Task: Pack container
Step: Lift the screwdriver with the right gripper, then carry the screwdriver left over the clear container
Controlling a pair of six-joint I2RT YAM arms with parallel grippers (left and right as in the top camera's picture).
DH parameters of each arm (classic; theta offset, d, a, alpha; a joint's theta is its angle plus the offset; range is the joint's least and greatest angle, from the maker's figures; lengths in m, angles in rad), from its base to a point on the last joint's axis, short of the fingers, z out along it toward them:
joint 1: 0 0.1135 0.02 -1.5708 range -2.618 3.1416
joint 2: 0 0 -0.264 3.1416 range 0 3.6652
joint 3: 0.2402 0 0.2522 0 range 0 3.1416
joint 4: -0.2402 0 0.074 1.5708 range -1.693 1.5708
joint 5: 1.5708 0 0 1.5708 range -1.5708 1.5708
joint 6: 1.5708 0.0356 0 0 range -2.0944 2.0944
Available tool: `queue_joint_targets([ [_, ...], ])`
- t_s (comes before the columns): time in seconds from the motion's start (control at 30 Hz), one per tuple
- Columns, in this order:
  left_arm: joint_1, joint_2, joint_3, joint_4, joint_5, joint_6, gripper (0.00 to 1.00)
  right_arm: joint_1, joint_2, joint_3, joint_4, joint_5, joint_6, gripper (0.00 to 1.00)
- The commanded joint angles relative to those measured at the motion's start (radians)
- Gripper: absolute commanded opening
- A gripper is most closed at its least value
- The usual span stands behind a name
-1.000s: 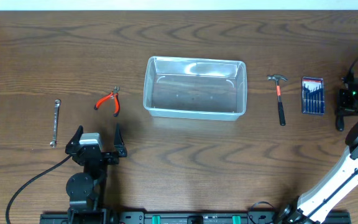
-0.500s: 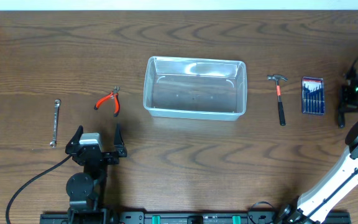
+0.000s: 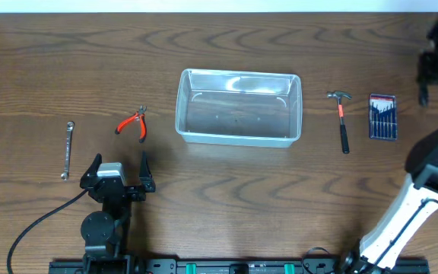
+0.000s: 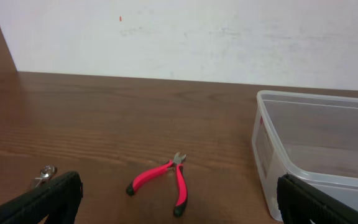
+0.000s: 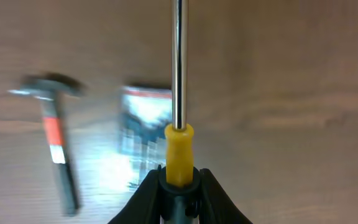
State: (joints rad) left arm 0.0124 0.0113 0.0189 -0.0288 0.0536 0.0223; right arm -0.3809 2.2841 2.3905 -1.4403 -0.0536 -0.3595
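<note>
The container (image 3: pixel 238 134), a clear plastic bin with rounded corners and a rim, stands upright at the middle of the wooden table (image 3: pixel 226 198), its long sides running left to right. To its left, near but apart from it, lie red-handled pliers (image 3: pixel 133 122), and farther left, well apart, a small silver wrench (image 3: pixel 67 150) lies lengthwise from near to far. To the right of the bin lies a hammer (image 3: pixel 341 120), head toward the far edge, and just beyond it to the right sits a flat blue screwdriver-set case (image 3: pixel 382 116). The left gripper (image 3: pixel 120 164) is held well above the near left side of the table, nearer than the pliers, its black fingers (image 4: pixel 48 199) spread wide with nothing between them. The right gripper (image 5: pixel 178 177) is raised over the far right corner, beyond the case, jaws drawn in narrow and clamped on the yellow handle of a screwdriver (image 5: pixel 178 146) whose steel shaft sticks straight out ahead of the fingers; the hammer and case below it look blurred in the wrist view.
</note>
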Motion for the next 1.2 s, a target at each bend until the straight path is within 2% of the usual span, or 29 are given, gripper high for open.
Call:
queue_joint_targets([
  [0.0, 0.003, -0.005, -0.015, -0.038, 0.006, -0.006, 0.98, 0.119, 0.005, 0.132, -0.040, -0.028, -0.032, 0.01],
  [0.3, 0.003, -0.005, -0.015, -0.038, 0.006, -0.006, 0.98, 0.452, 0.005, 0.385, -0.169, -0.119, -0.193, 0.01],
  [0.57, 0.003, -0.005, -0.015, -0.038, 0.006, -0.006, 0.98, 0.692, 0.005, 0.394, -0.214, -0.123, -0.275, 0.01],
  [0.87, 0.003, -0.005, -0.015, -0.038, 0.006, -0.006, 0.98, 0.819, 0.005, 0.366, -0.246, -0.136, -0.311, 0.01],
  [1.17, 0.003, -0.005, -0.015, -0.038, 0.006, -0.006, 0.98, 0.846, 0.005, 0.137, -0.176, -0.138, -0.332, 0.01],
])
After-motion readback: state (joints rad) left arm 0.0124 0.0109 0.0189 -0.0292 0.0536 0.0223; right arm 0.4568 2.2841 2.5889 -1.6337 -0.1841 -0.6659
